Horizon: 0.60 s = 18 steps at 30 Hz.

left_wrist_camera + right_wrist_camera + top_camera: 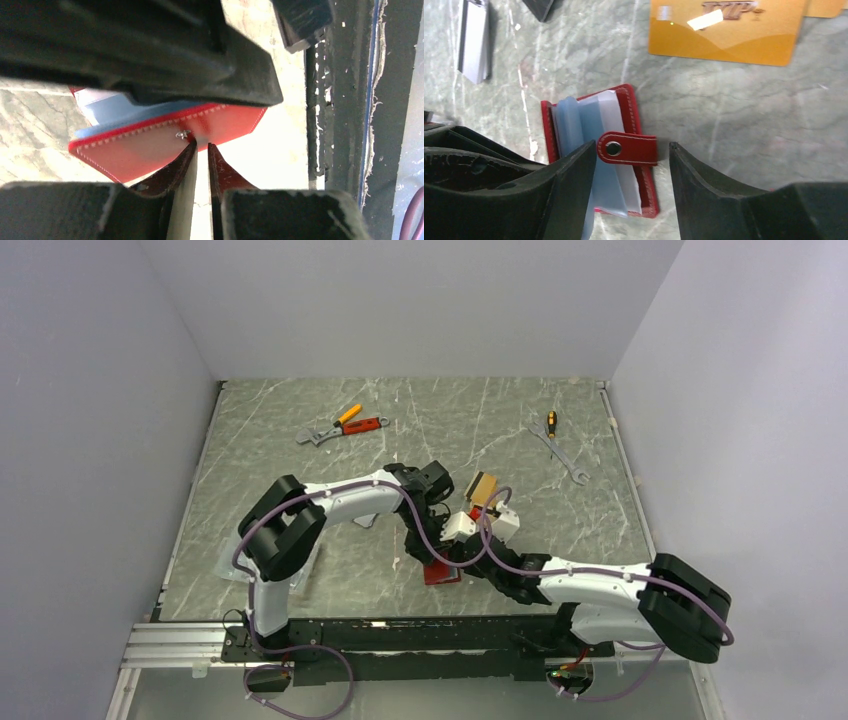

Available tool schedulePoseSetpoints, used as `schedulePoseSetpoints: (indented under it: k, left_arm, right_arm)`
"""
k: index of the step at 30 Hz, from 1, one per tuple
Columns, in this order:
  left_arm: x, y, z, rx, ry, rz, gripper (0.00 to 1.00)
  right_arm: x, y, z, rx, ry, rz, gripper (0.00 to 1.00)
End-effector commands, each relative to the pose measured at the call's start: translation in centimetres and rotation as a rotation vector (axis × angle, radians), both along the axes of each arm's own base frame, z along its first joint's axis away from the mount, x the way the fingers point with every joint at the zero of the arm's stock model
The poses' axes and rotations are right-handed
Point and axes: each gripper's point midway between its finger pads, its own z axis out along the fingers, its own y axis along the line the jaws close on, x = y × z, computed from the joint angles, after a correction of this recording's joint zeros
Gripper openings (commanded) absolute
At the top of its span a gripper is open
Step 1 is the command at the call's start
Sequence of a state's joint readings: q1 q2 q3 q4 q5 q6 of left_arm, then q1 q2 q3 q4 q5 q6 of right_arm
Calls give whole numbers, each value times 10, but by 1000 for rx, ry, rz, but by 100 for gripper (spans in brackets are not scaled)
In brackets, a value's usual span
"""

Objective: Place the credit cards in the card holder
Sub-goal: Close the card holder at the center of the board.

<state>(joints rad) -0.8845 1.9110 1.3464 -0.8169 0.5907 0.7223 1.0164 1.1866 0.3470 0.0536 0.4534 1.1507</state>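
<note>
**Top external view.** The left arm (340,502) and right arm (600,585) converge over the card holder (440,574). It lies on the table (300,470) near the front edge, about midway between the side walls. An orange-gold credit card (483,487) sits just beyond the arms. A wrench with pliers (343,425) and a spanner with screwdriver (560,440) lie toward the far edge, well apart from the holder.

**Left wrist view.** The left gripper (201,147) has its fingers drawn almost together, tips at the stitched edge of the holder's red cover. Whether they clamp it cannot be told.

**Right wrist view.** The right gripper (632,148) is spread, straddling the snap tab (639,150). One finger touches the bluish sleeves (574,117); the other stands apart from the tab's end. The sleeves are fanned, and their contents cannot be made out. The orange-gold credit card and a second orange-gold card (824,7) lie on the table outside the holder. A thin grey stack (474,40) lies apart.
</note>
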Motion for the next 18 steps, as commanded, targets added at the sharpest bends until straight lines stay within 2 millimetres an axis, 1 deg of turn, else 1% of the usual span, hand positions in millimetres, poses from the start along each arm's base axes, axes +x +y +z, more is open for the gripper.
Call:
schedulePoseSetpoints:
  k: [1,4,5,8,9,11,14,18]
  left_arm:
    - [0,-12,-4,1,-13,-12,19]
    - [1,-13,-4,3,-15,-13,19]
    - [1,-13,-4,3,-16,-13,19]
    - [0,-14,-5,5,-13,-14,19]
    - [0,-14,-5,5,-14,-17,19]
    - [-1,-13,-6,12,-19,-22,19]
    - [1,-15,-8,18,-34,-26,19]
    - [0,-20,-7,17,-41,-40,19]
  right_arm:
    - [-23,-43,-29,-179,65,-3,55]
    - [-24,-44,-30,-173,69,-13,47]
    - [-25,-46,-31,-177,74,-18,42]
    - [-25,-49,-32,-177,77,-37,30]
    - [-24,-50,-29,-167,70,-45,26]
    - [-23,-52,-26,-148,55,-61,25]
    - [-21,-56,-20,-127,35,-82,26]
    - [-20,-62,-16,-100,27,-98,32]
